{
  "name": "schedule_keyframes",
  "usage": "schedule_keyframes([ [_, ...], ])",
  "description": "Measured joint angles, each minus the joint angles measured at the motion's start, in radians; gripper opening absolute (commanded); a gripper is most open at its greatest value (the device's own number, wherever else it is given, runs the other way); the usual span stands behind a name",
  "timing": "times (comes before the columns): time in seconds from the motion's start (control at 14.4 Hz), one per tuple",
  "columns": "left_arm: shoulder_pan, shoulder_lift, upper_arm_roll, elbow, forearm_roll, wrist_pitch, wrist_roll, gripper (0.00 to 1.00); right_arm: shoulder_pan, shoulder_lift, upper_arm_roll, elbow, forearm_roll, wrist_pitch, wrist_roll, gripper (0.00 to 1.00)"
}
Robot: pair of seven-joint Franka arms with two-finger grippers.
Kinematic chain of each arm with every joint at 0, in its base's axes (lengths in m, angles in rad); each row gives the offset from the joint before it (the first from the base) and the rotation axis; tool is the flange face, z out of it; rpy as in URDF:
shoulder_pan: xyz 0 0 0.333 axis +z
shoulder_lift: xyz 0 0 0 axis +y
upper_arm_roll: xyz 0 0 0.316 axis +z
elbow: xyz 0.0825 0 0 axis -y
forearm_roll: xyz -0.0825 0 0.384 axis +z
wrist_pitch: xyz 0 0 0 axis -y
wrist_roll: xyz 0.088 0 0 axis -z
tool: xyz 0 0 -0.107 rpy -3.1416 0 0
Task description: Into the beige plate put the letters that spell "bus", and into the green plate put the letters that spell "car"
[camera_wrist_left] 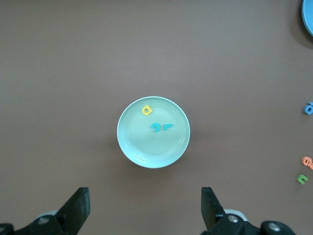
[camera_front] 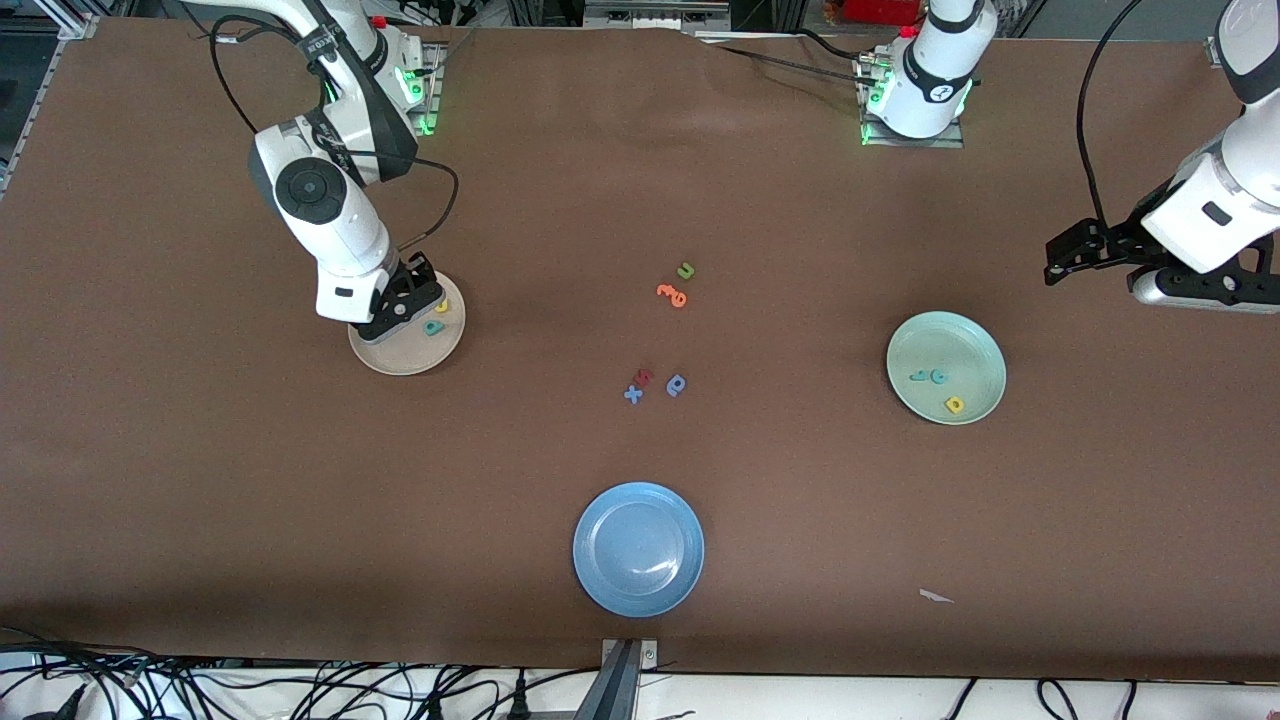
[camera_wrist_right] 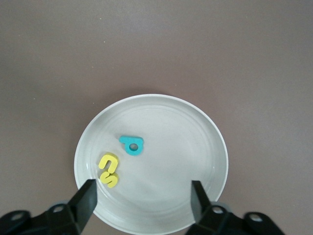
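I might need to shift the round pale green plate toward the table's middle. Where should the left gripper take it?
Probably by the shallow raised rim of the round pale green plate, from straight above with one finger inside. The plate lies flat, and the bare rim is clear of the three small foam letters. The left gripper hangs open over bare table beside it.

A bright blue plate [camera_front: 638,549] sat on the brown table [camera_front: 200,480], nearest the front camera of everything there. Near the table's middle lay 2 small clusters of foam letters. The farther cluster held a green letter [camera_front: 685,270] with an orange letter [camera_front: 673,295] just beside it. The nearer cluster held a blue "x" [camera_front: 633,394], a small dark red letter [camera_front: 645,377] touching it, and a darker blue round letter [camera_front: 676,385] close by. A pale scrap [camera_front: 936,596] lay toward the left arm's end.
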Motion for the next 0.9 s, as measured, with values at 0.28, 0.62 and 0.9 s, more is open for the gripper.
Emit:
schedule_keyframes([
  [0.28, 0.000, 0.000, 0.000, 0.000, 0.000, 0.000, 0.000, 1.00, 0.000, -0.014, 0.002, 0.014, 0.123, -0.018, -0.003, 1.00],
  [0.62, 0.000, 0.000, -0.003, -0.002, 0.000, 0.000, 0.000, 1.00, -0.002, -0.056, -0.024, 0.249, 0.233, -0.349, -0.003, 1.00],
  [0.9, 0.000, 0.001, -0.004, -0.003, 0.000, 0.000, 0.000, 1.00, 0.051, -0.063, -0.217, 0.425, 0.292, -0.547, -0.011, 1.00],
])
